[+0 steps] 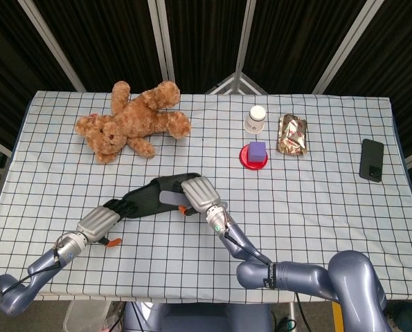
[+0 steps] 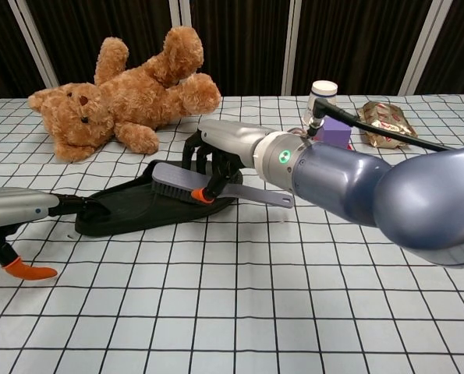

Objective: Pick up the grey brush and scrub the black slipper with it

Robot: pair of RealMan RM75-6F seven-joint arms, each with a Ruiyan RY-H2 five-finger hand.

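— Where is the brush sitting right now?

— I am gripping the grey brush (image 2: 186, 184) in my right robot hand (image 2: 216, 156). My dark fingers (image 2: 203, 160) are curling down over its back, and its bristles are resting on the black slipper (image 2: 134, 209). The flat grey handle is sticking out past my palm, towards my right, just above the checked cloth of the desk (image 2: 239, 312).

— And the slipper itself?

— It is lying flat on the desk, about midway between the front and back edges, with its long side running left to right. From the head view the slipper (image 1: 154, 197) is lying between my two hands, with the right robot hand (image 1: 200, 196) covering its right end.

— What is your left one doing?

— My left robot hand (image 1: 98, 223) is reaching in at the slipper's left end, with the fingertips touching or pressing that end. I cannot tell whether they are really clamping it. An orange tip (image 2: 27, 270) of that hand is hanging just over the cloth, apart from the slipper.

— Anything else around?

— A brown teddy bear (image 1: 133, 119) is lying on its back further away. To my right, well apart from the slipper, are a white cup (image 1: 256, 119), a purple block on a red disc (image 1: 255, 153), a shiny foil packet (image 1: 293, 135) and a black phone (image 1: 372, 160).
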